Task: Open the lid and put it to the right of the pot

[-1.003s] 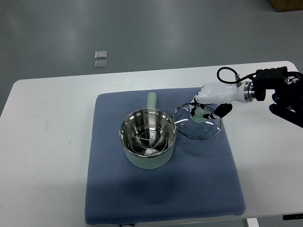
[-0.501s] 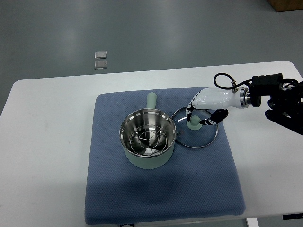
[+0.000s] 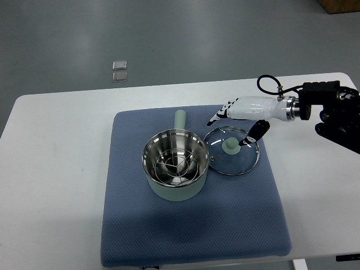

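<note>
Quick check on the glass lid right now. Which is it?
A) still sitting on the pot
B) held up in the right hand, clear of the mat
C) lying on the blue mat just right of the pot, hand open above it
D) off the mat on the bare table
C: the lid lies flat on the blue mat beside the open pot, and the right hand is above it with fingers spread, off the knob.

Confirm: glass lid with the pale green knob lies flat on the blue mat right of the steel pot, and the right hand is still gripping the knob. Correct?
Not quite. The glass lid with the pale green knob does lie on the blue mat right of the steel pot, but the right hand has let go: the top view shows its fingers open above the lid, clear of the knob.
</note>
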`<action>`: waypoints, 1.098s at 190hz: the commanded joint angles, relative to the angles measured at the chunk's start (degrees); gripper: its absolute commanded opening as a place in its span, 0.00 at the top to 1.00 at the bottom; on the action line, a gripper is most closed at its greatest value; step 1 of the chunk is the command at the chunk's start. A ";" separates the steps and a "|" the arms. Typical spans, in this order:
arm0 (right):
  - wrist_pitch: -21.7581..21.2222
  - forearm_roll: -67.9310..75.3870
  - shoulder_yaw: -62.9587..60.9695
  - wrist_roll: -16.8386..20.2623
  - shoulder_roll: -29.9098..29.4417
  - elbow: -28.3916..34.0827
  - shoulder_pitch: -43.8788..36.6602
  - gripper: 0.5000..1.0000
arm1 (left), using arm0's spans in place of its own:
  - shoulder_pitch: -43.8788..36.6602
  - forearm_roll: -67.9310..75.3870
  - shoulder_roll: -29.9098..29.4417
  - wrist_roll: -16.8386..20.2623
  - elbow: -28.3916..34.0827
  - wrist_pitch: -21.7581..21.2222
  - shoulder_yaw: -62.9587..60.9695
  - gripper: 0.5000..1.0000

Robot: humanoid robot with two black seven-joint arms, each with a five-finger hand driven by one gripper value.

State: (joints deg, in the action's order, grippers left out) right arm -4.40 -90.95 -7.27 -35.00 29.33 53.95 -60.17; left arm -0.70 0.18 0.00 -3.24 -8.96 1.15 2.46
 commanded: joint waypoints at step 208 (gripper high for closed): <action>-5.98 90.51 -16.20 1.87 -16.06 -25.92 13.76 0.14 | -0.01 0.00 0.00 0.08 0.00 -0.01 0.00 0.00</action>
State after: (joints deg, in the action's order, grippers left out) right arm -9.65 -7.20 -23.63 -34.88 13.60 28.20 -47.03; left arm -0.69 0.18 0.00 -3.23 -8.96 1.13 2.46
